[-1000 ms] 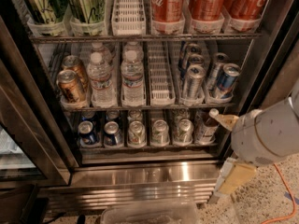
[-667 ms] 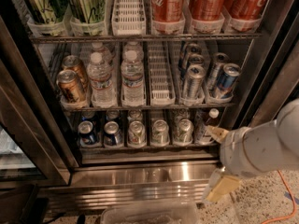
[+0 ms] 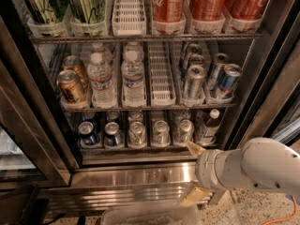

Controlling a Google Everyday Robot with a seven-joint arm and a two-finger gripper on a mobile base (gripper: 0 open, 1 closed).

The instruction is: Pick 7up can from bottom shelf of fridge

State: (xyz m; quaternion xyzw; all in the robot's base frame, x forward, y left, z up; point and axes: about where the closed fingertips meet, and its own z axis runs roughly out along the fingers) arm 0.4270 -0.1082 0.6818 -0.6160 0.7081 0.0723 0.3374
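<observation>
The fridge [image 3: 140, 178] stands open, with a stainless steel base. Its bottom shelf [image 3: 126, 150] holds two dark blue cans [image 3: 88, 134] at the left. Right of them are three pale silver-green 7up cans [image 3: 137, 134], [image 3: 161, 133], [image 3: 184, 131], then one bottle [image 3: 206, 125]. My gripper [image 3: 190, 172] is at the lower right, in front of the steel base, below and just right of the rightmost 7up can. It is open and empty. Its upper fingertip [image 3: 194, 147] is at the shelf's front edge and its lower fingertip [image 3: 193, 197] is near the floor.
The middle shelf holds water bottles [image 3: 132, 78], brown cans [image 3: 70, 86] and slim silver-blue cans [image 3: 193, 81]. Red cola cans [image 3: 206, 1] and green cans [image 3: 84, 3] sit on top. The dark door frame [image 3: 33, 125] is at the left. A clear bin [image 3: 150, 215] lies on the floor.
My arm has swung left and down, closer to the fridge base. The gripper now sits under the right end of the bottom shelf. The cans have not moved.
</observation>
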